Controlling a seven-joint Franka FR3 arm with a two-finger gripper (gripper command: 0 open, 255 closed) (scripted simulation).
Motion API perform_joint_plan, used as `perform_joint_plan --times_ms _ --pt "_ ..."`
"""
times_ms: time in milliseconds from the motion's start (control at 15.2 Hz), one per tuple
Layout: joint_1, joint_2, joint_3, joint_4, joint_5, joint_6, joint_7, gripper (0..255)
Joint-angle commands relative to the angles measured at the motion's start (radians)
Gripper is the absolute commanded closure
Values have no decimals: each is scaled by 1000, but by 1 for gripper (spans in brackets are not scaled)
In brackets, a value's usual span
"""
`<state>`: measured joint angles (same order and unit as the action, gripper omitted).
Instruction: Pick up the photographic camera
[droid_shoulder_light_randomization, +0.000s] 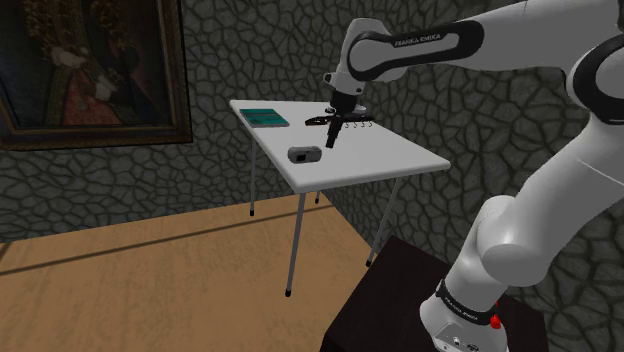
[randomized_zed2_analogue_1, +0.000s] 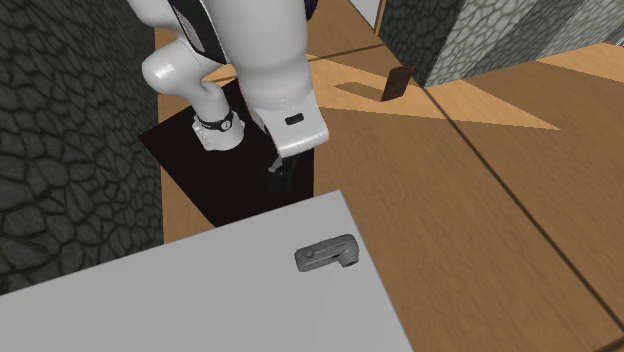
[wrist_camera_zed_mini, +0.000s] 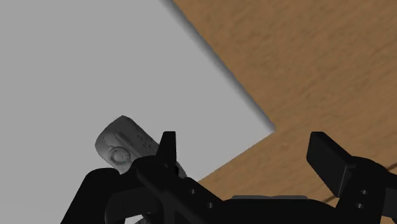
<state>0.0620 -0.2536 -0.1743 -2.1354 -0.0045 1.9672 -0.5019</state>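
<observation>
Our hand (wrist_camera_zed_mini: 248, 159) is spread and empty over the counter (droid_shoulder_light_randomization: 395, 158). The camera (wrist_camera_zed_mini: 124, 143) lies near the counter's edge, beside one finger. We expect it to be rigid, light and maybe slick, so we pinch across its narrow body.

Dim room in the shoulder view, stone wall (droid_shoulder_light_randomization: 260, 50) was dark, white table (droid_shoulder_light_randomization: 385, 158) top was the brightest part, darker band of shadow lay across the wooden floor (droid_shoulder_light_randomization: 150, 280), white arm (droid_shoulder_light_randomization: 560, 190) had soft grey shading, hard-edged wedge of light lay on the floor in the second exterior view, soft shadow ran beside the table edge in the wrist view
</observation>
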Motion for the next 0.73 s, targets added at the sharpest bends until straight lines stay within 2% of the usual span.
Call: perform_joint_plan --times_ms 0,330,660 --pt "1 75 -22 52 12 14 -73 0" --pt "-1 287 -48 227 61 26 -228 0" --pt "-23 502 -44 440 109 3 -362 0"
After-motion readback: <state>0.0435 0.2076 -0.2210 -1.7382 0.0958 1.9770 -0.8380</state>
